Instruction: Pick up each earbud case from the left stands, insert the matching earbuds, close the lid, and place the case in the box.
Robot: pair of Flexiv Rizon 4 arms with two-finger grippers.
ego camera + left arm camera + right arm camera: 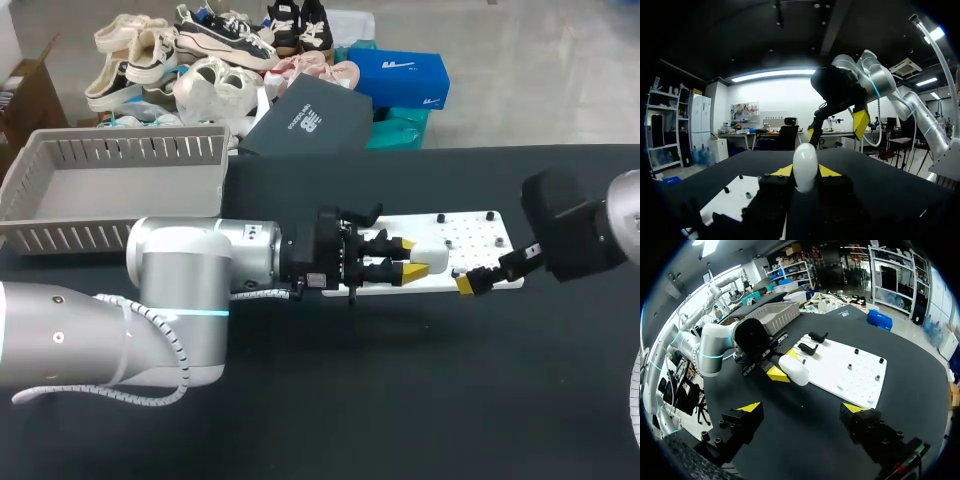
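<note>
While the left gripper point(411, 257) has its yellow tips clamped on the white earbud case point(432, 254) from two sides, the pick-up step reads as done; the case is held over the near edge of the white stand board point(475, 235), toward the middle of the bench point(400, 400). Lid looks shut; no gap shows in either wrist view, though I cannot be certain.

Right gripper point(803, 408): fingers wide apart, nothing between them; it hangs near the case, on the side away from the left arm, low by the board's near right corner.

Two black stands point(812, 342) at the board's left end, nothing white on them that I can see; small black pegs dotted over the rest of the board; loose earbuds not made out, too small to tell. Grey slatted box point(130, 150) at the bench's far left corner, well apart from the case.

Judgement: step in hand is the start of earbud insertion. Next move likely calls for the right gripper to lift the lid or fetch the earbuds while the left holds steady; the case is smooth and rounded, so a push on the lid may twist it in the grip; approach square and gently.
</note>
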